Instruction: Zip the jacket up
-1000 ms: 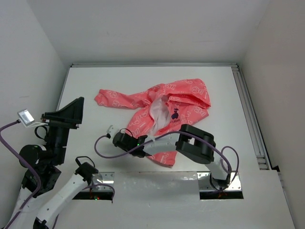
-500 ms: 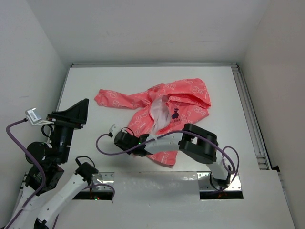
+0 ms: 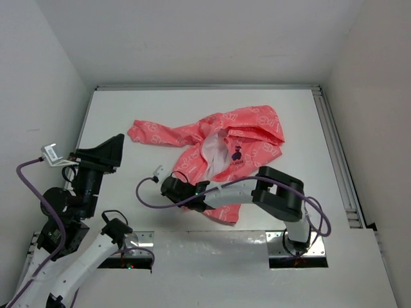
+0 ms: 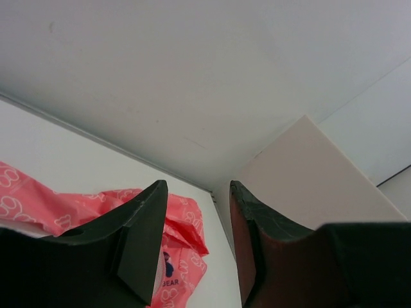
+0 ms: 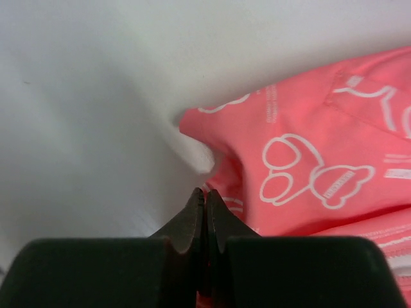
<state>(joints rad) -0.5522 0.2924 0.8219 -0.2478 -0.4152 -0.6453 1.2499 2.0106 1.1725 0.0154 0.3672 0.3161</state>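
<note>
The coral-pink hooded jacket (image 3: 234,144) lies on the white table with its front open, white lining and dark chest emblem showing. My right gripper (image 3: 185,191) sits low at the jacket's lower left hem. In the right wrist view its jaws (image 5: 205,192) are pressed together, with pink fabric (image 5: 308,167) bunched at the tips and a strip of pink showing between the fingers. My left gripper (image 3: 108,151) is raised to the left of the jacket, apart from it. It is open and empty in the left wrist view (image 4: 196,187), with the jacket (image 4: 176,218) beyond the fingers.
White walls enclose the table (image 3: 160,109) at the back and sides. A metal rail (image 3: 334,147) runs along the right edge. A purple cable (image 3: 144,199) loops beside the right wrist. Mounting plates (image 3: 212,247) lie at the near edge.
My left gripper has swung a little to the right and lower. My right gripper has shifted slightly right.
</note>
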